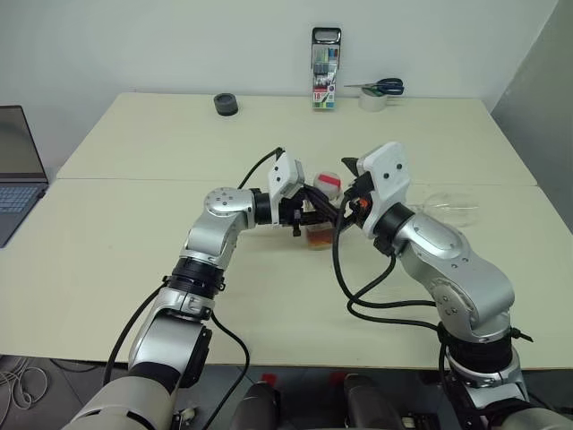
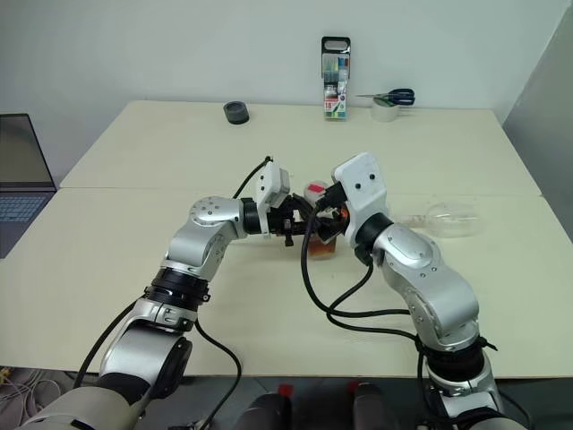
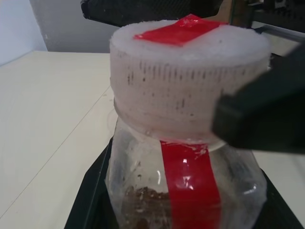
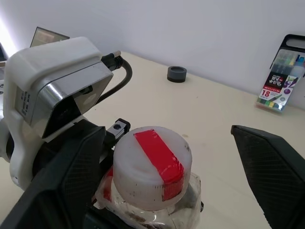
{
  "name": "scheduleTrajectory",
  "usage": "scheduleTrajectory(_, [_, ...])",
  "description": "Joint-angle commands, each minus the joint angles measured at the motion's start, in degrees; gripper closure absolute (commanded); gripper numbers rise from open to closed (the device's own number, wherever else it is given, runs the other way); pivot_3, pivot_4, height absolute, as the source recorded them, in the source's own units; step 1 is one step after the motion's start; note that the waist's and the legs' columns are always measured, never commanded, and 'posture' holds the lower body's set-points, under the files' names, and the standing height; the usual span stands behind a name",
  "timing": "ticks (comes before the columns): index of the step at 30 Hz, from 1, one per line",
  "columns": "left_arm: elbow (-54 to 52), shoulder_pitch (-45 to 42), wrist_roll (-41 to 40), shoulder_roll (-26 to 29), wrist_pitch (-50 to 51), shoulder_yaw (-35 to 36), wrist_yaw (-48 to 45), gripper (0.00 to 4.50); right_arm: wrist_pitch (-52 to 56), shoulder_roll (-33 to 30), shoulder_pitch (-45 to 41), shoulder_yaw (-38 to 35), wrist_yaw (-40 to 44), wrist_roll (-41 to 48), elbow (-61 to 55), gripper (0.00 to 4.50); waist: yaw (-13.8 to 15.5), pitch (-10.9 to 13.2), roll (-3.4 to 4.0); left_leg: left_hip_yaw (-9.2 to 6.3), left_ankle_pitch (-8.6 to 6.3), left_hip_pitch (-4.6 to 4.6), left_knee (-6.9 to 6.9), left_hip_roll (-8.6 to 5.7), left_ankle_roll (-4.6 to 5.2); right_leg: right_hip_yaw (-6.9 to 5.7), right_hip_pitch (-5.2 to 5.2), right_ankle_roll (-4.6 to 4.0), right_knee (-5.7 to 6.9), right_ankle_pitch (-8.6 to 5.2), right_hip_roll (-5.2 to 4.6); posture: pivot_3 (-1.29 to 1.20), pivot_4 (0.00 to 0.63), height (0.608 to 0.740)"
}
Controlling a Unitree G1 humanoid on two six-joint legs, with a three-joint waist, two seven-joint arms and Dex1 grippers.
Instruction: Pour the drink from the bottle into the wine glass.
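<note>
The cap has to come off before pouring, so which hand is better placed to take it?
Probably the right hand: its open fingers flank the cap, while the left hand is shut on the bottle.

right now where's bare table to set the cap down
Bare table lies between the laptop and the left arm, and behind the bottle toward the tape roll. It is crowded around the bottle and the fallen wine glass.

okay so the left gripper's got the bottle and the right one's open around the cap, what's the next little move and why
Probably close the right gripper on the white ribbed cap with red tape. Its open fingers straddle the cap, the left gripper clamps the small clear plastic bottle, and the cap still seals it, so nothing can pour.
</note>
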Motion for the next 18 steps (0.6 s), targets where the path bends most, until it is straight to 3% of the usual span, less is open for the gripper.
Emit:
scheduleTrajectory(1, [-1.6, -1.3, -0.4, -0.1, -1.0, 0.7, -0.1, 2.74, -1.7, 0.3, -0.5, -0.4, 0.3, -0.2, -1.4, 0.92, 0.0, 0.0, 0.0, 0.0, 0.0, 0.0, 0.0, 0.0, 0.0, 0.0, 0.0, 0.0, 0.0, 0.0, 0.0, 0.0, 0.15, 0.74])
scheduleTrajectory(6, [-2.0, -1.1, -0.5, 0.1, -0.7, 0.7, -0.2, 2.74, -2.3, -0.1, -0.3, 0.1, 2.2, 0.3, -0.9, 2.65, 0.0, 0.0, 0.0, 0.0, 0.0, 0.0, 0.0, 0.0, 0.0, 0.0, 0.0, 0.0, 0.0, 0.0, 0.0, 0.0, 0.15, 0.74])
scheduleTrajectory(13, [-2.4, -1.5, -0.9, 0.3, 0.0, 0.6, -1.0, 2.74, -3.5, -3.6, -1.3, 1.0, 11.4, 3.5, 2.2, 2.7, 0.0, 0.0, 0.0, 0.01, 0.0, 0.0, 0.01, -0.01, 0.0, 0.0, 0.01, 0.0, 0.0, 0.0, 0.0, 0.0, 0.15, 0.74])
scheduleTrajectory(18, [-2.7, -2.0, -1.3, 1.8, -0.3, 0.1, -5.0, 2.74, -19.4, -19.5, -13.2, 2.3, 44.2, 4.3, 24.2, 2.7, -0.1, 0.0, 0.03, 0.23, -0.12, 0.06, 0.05, -0.06, 0.22, -0.01, 0.08, 0.0, -0.04, 0.0, 0.01, 0.0, 0.15, 0.74])
